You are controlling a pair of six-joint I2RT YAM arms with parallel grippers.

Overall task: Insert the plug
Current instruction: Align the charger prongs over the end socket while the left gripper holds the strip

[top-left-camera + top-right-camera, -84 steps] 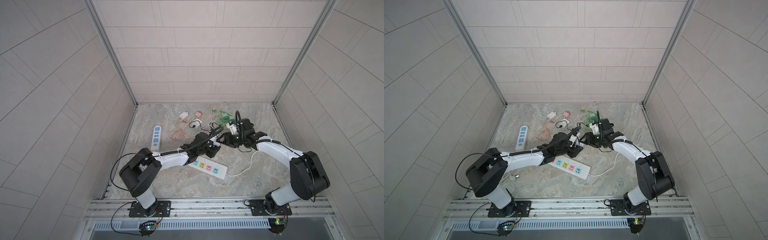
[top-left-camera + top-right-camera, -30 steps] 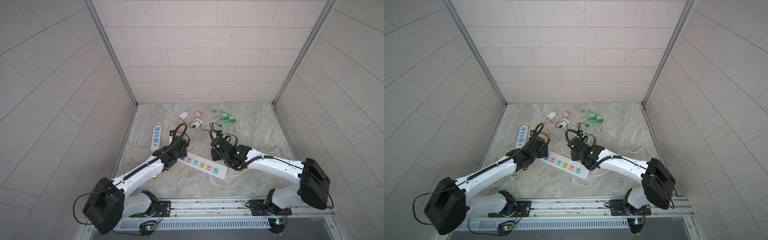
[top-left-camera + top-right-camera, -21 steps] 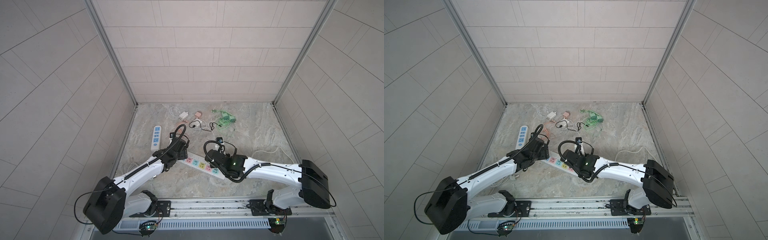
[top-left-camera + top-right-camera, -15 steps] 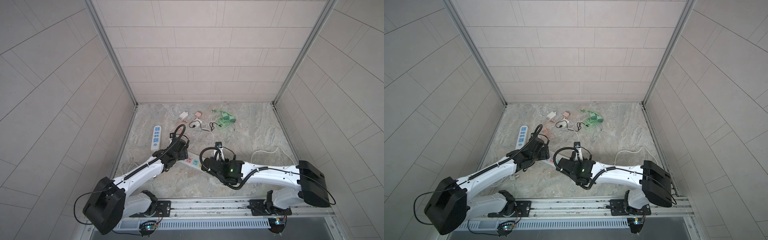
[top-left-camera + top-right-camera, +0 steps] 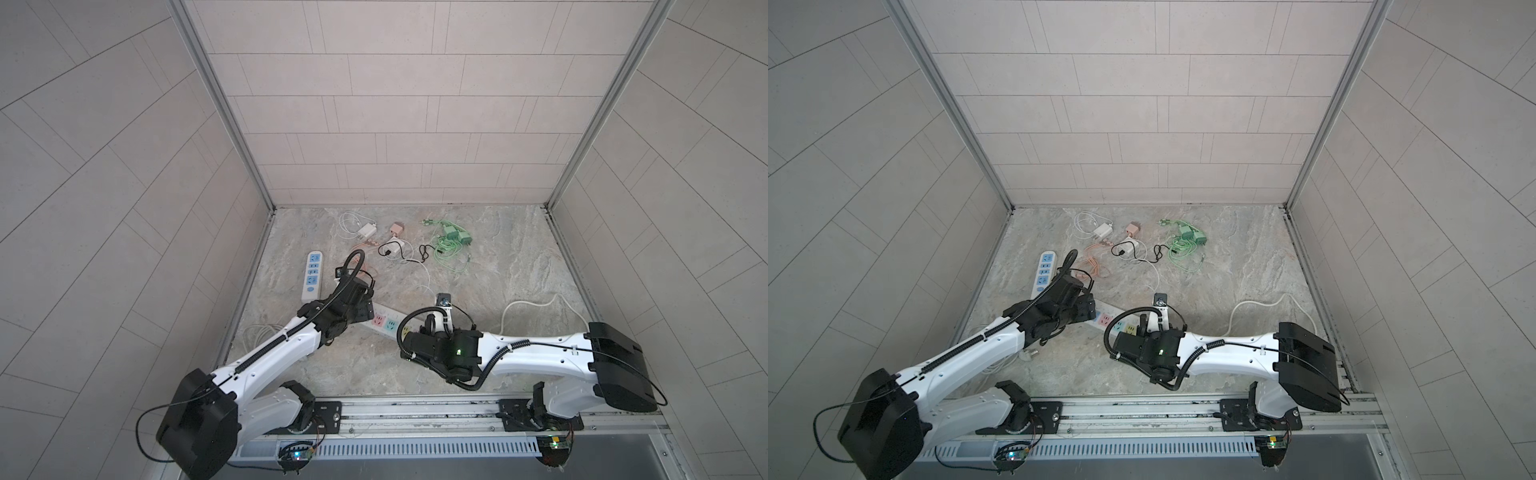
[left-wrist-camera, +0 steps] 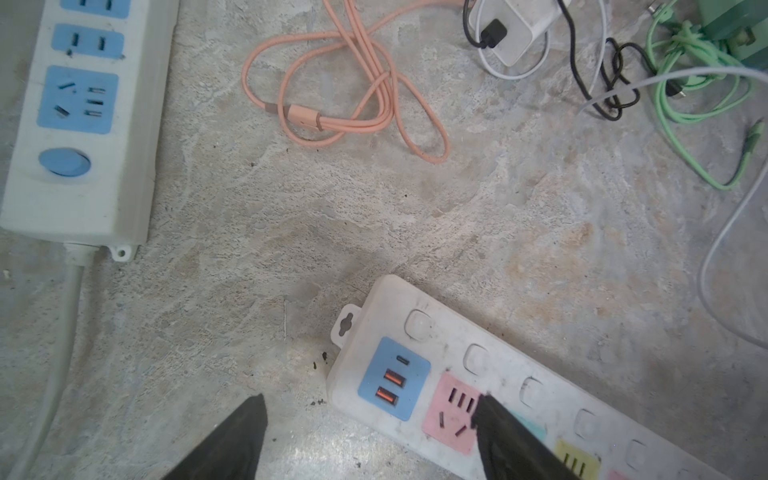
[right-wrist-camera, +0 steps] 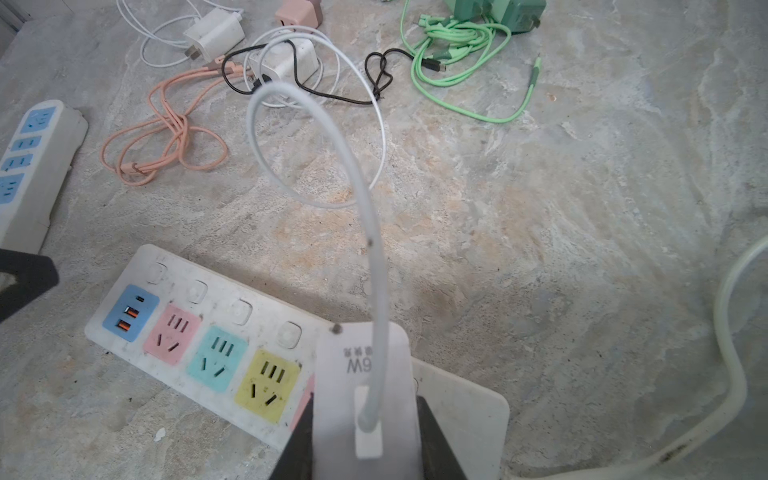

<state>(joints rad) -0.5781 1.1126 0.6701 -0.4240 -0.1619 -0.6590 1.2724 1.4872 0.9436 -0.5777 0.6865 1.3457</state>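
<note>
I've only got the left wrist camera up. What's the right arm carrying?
Observer: The right gripper has its jaws shut on a white charger, with a white cable looping up from it.
Operator: Where is it over the strip?
Observer: Over the multicolour power strip, covering the socket just past the yellow socket. I cannot tell whether the prongs are in.
Operator: Where does that strip's cord run?
Observer: The thick pale cord lies beyond the strip's end, curving off to the right in both top views.
</note>
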